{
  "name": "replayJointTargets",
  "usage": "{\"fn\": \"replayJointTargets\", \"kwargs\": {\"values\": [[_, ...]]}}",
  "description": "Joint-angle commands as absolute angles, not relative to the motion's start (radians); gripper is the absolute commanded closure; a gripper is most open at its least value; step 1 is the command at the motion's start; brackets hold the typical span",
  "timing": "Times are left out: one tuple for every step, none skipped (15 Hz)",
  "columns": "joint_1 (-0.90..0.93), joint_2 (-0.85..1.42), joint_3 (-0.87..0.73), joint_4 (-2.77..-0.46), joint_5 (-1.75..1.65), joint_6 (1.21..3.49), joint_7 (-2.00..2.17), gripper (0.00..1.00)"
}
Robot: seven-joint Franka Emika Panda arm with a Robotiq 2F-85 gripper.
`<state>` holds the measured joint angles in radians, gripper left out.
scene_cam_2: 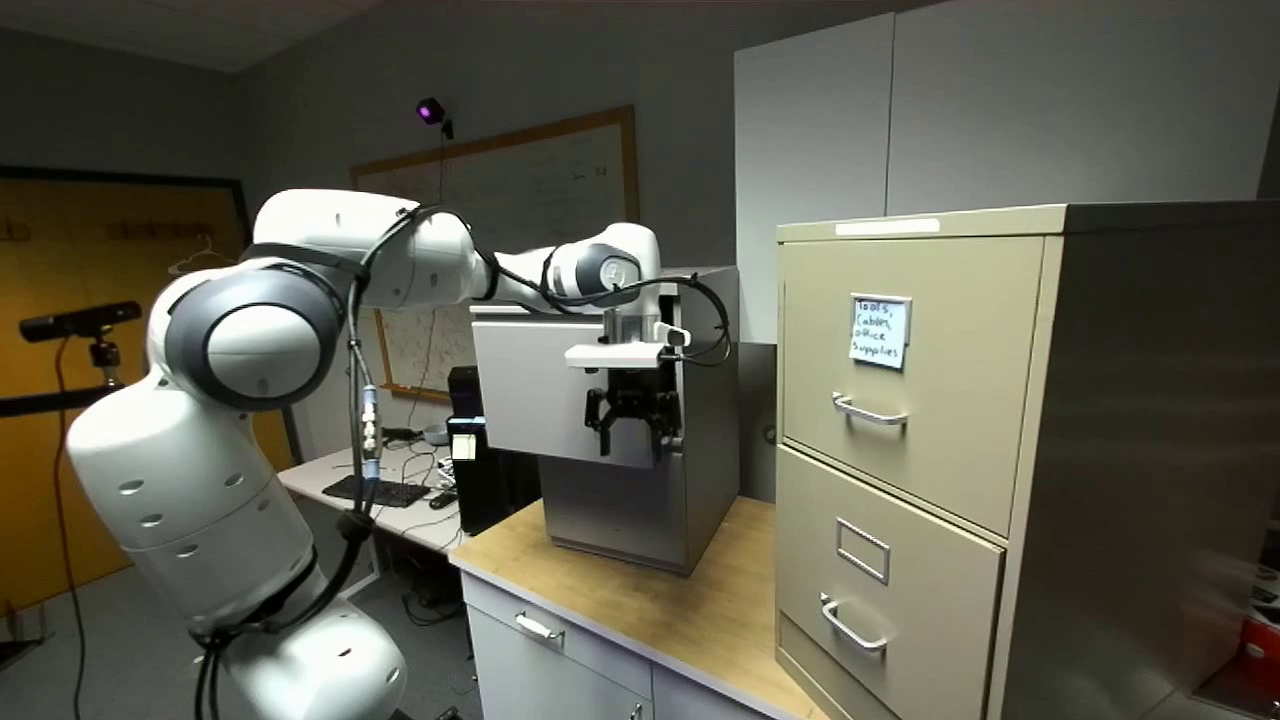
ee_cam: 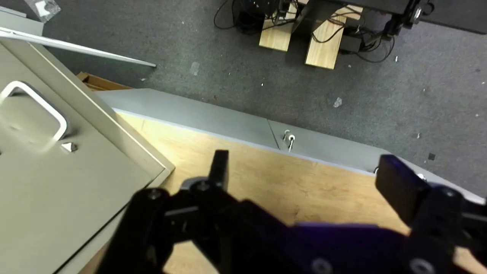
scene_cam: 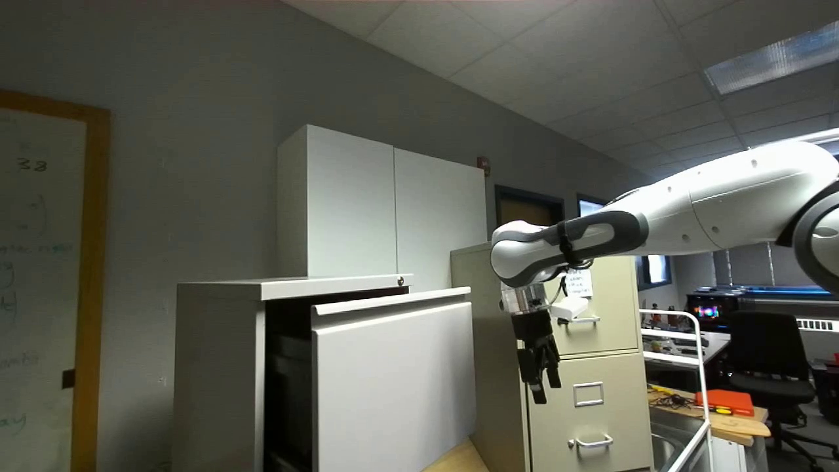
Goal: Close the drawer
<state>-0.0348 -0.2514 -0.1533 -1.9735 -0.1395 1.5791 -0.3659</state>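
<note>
The drawer's wide light-grey front (scene_cam: 393, 387) stands pulled out from its cabinet (scene_cam: 219, 373) in an exterior view. A dark gap shows the opening behind it. The drawer (scene_cam_2: 530, 390) and cabinet (scene_cam_2: 712, 420) also show in an exterior view, where the front juts out past the lower body. My gripper (scene_cam: 547, 391) hangs pointing down, apart from the drawer front on its outer side. In an exterior view the gripper (scene_cam_2: 632, 452) overlaps the drawer front. In the wrist view the gripper (ee_cam: 304, 156) has its fingers wide apart with nothing between them. The drawer is out of the wrist view.
A beige filing cabinet (scene_cam_2: 910, 320) stands close beside the gripper; its front (ee_cam: 76, 182) fills the wrist view's left. A wooden counter (scene_cam_2: 620, 590) lies below. A white cupboard (scene_cam: 354, 210) hangs on the wall. A white-railed cart (scene_cam: 698, 367) stands beyond the filing cabinet.
</note>
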Motion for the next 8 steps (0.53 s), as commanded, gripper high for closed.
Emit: {"fn": "replayJointTargets", "kwargs": {"values": [[-0.031, -0.256, -0.117, -1.926, -0.117, 1.629, -0.299, 0.18], [-0.029, -0.261, -0.106, -1.918, -0.113, 1.652, -0.274, 0.25], [-0.027, -0.268, -0.096, -1.912, -0.110, 1.677, -0.248, 0.31], [-0.026, -0.280, -0.084, -1.915, -0.111, 1.727, -0.207, 0.41], [-0.025, -0.289, -0.072, -1.914, -0.115, 1.771, -0.171, 0.48], [-0.025, -0.297, -0.059, -1.913, -0.118, 1.809, -0.128, 0.56], [-0.024, -0.308, -0.044, -1.916, -0.127, 1.852, -0.089, 0.64], [-0.026, -0.320, -0.031, -1.922, -0.135, 1.899, -0.049, 0.71]]}}
